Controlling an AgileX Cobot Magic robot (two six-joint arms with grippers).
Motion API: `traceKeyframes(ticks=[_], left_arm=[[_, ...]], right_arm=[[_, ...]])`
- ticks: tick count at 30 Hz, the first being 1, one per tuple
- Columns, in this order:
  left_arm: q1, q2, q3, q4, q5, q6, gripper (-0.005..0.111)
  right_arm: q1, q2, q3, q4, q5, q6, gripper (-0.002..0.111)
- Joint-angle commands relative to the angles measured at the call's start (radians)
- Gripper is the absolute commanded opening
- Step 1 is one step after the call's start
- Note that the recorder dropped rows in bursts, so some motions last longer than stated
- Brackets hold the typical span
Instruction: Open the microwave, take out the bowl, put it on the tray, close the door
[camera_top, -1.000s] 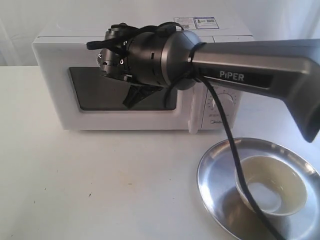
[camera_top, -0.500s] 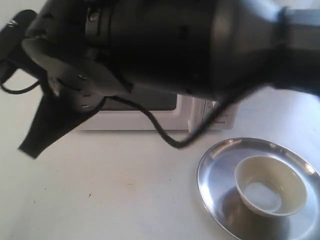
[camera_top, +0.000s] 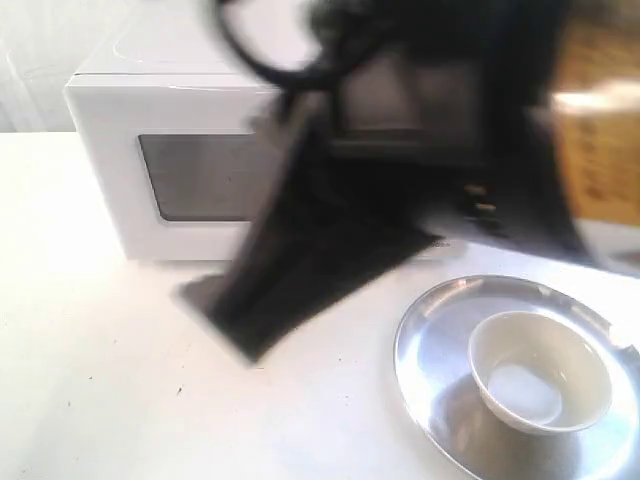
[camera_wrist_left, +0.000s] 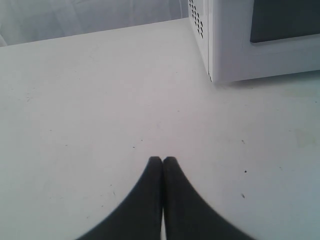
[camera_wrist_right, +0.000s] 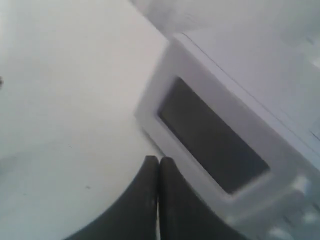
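Above the white counter (camera_top: 100, 400), my right end effector (camera_wrist_right: 159, 161) slants toward the boxy white microwave (camera_top: 110, 150), pinched together, empty, as is my left end effector (camera_wrist_left: 162, 161); the cream bowl (camera_top: 540, 370) sits in the round steel tray (camera_top: 425, 370).

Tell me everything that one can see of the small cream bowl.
The bowl is small, round and cream-white, with a pale glossy inside that looks empty; the material may be ceramic. It stands upright near the middle of the shiny steel tray, resting on its floor. Only the tray touches it.
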Motion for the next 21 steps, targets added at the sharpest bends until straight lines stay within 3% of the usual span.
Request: traceKeyframes(ticks=[1, 6, 11, 21], left_arm=[[-0.001, -0.002, 0.003, -0.003, -0.001, -0.006, 0.0], [-0.001, -0.002, 0.003, -0.003, -0.001, -0.006, 0.0], [-0.001, -0.002, 0.003, -0.003, -0.001, -0.006, 0.0], [-0.001, -0.002, 0.003, -0.003, -0.001, -0.006, 0.0]], right_arm=[[0.021, -0.139, 0.243, -0.149, 0.157, 0.332, 0.0], [0.02, -0.214, 0.515, -0.328, 0.149, 0.733, 0.0], [0.02, -0.224, 0.631, -0.276, 0.129, 1.127, 0.0], [0.02, -0.224, 0.651, -0.304, 0.266, 1.113, 0.0]])
